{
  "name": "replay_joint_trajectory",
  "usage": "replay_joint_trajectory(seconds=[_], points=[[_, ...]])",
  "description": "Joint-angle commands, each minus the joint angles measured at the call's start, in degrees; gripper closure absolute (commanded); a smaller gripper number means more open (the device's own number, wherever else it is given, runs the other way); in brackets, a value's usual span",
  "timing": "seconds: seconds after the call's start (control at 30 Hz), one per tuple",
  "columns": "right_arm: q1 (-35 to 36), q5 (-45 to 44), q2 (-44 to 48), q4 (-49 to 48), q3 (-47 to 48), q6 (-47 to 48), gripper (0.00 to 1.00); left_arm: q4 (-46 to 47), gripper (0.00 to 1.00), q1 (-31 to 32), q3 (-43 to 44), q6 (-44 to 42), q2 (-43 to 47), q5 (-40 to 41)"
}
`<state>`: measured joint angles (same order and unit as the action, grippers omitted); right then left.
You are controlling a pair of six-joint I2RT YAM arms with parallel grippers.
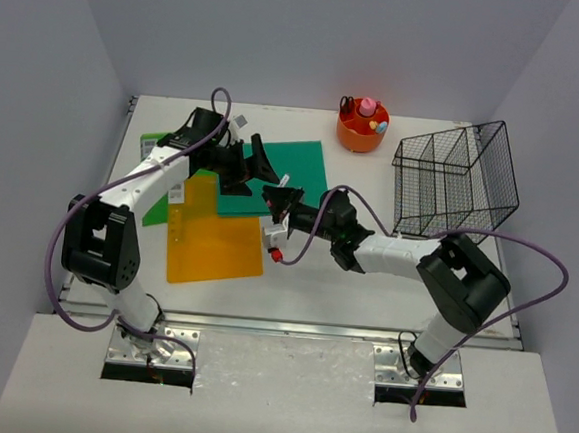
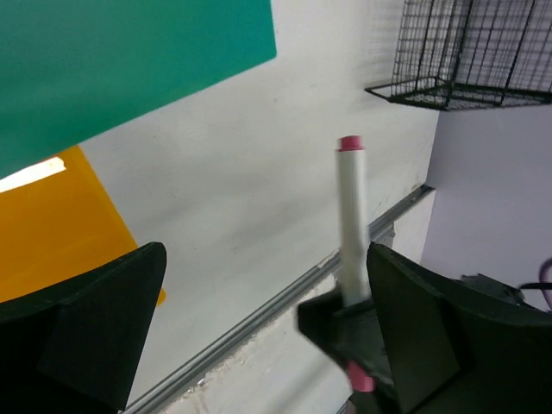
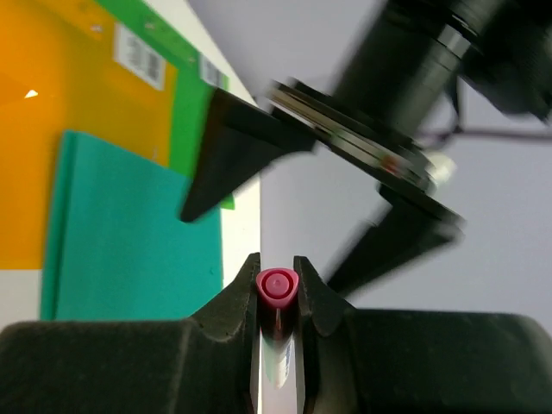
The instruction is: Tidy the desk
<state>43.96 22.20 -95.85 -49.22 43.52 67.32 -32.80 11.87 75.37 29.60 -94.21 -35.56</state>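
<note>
The white desk (image 1: pixel 364 293) carries flat folders. My right gripper (image 1: pixel 282 214) is shut on a white marker with pink ends (image 1: pixel 276 248), held above the desk over the teal folder. In the right wrist view the pink end (image 3: pixel 277 285) sits pinched between the pads of that gripper (image 3: pixel 277 269). My left gripper (image 1: pixel 253 169) is open just left of it, over the teal folder. In the left wrist view the marker (image 2: pixel 351 224) stands between the spread fingers of the left gripper (image 2: pixel 266 254), close to the right finger (image 2: pixel 431 328) and not gripped by it.
A teal folder (image 1: pixel 293 167), an orange folder (image 1: pixel 213 236) and a bright green folder (image 1: pixel 160 146) overlap at the left middle. An orange pen holder (image 1: pixel 362 127) stands at the back. A black wire basket (image 1: pixel 453 179) sits at the back right.
</note>
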Motion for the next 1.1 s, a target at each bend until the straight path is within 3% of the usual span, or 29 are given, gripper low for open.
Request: replay_joint_trajectory(seconds=[0.0,0.17,0.27,0.33,0.5,0.7,1.07], points=[[-6.4,-5.7,5.9,7.2,11.8,-27.1,1.00,3.0,0.00,-3.3,1.3,-0.1,1.7,4.0],[-23.0,-7.7,0.6,19.8,30.5,-58.3,1.00,3.8,0.00,-5.9,4.3,-2.1,2.6,8.3],[-30.9,-10.1,-5.0,18.6,40.4,-68.1,1.00,4.2,0.00,-5.9,4.6,-2.4,2.8,9.5],[-33.2,-12.4,-10.1,17.8,44.8,-71.7,1.00,4.1,0.00,-5.9,4.6,-2.7,2.8,9.9],[-41.6,-17.7,-27.9,20.8,69.4,-84.9,1.00,2.8,0.00,-6.0,5.2,-6.1,2.7,13.6],[-43.0,-18.0,-44.4,26.3,90.1,-87.7,1.00,1.8,0.00,-7.2,4.7,-10.0,1.7,17.8],[-43.1,-17.5,-47.4,21.8,82.8,-86.1,1.00,1.2,0.00,-8.1,4.3,-12.1,0.6,20.0]])
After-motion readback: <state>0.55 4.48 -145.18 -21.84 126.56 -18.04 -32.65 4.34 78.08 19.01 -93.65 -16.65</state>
